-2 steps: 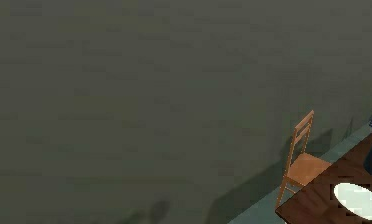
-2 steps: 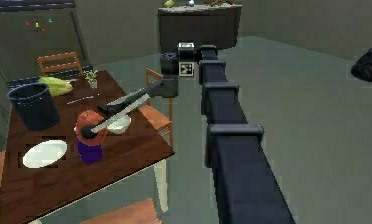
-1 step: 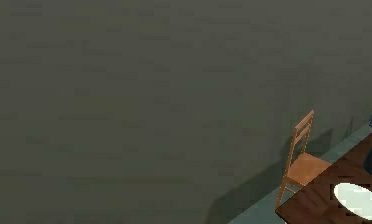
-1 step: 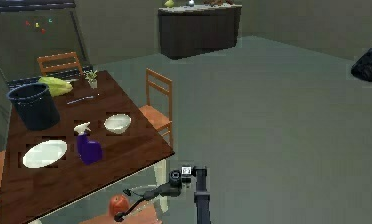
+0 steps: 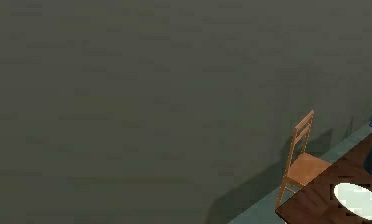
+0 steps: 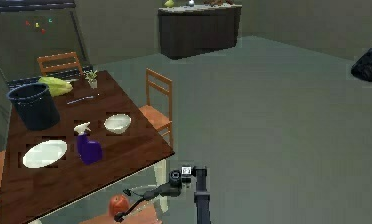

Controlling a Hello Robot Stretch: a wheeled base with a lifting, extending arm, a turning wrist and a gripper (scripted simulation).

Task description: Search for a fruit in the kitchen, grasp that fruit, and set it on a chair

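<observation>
Dark two-finger gripper [image 6: 132,197] hangs low beside the brown wooden table [image 6: 124,148], with the round red fruit [image 6: 118,205] at its fingertips. Grip state and hold: cannot tell. Probably positioned for placing on a chair.

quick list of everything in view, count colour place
table: one, brown, arm side view's left
chairs: at least three, light wood, beside the table
plate: one, white, table's near end
bowl: one, white, table's middle
spray bottle: one, purple, beside plate
bucket: one, dark, table's left edge
plant: one, green, table's far end
cabinet: one, dark, far wall
round fruit: one, red, at gripper's far end, held or not unclear
arm: one, dark, bottom edge
gripper: one, dark, left of arm
</observation>
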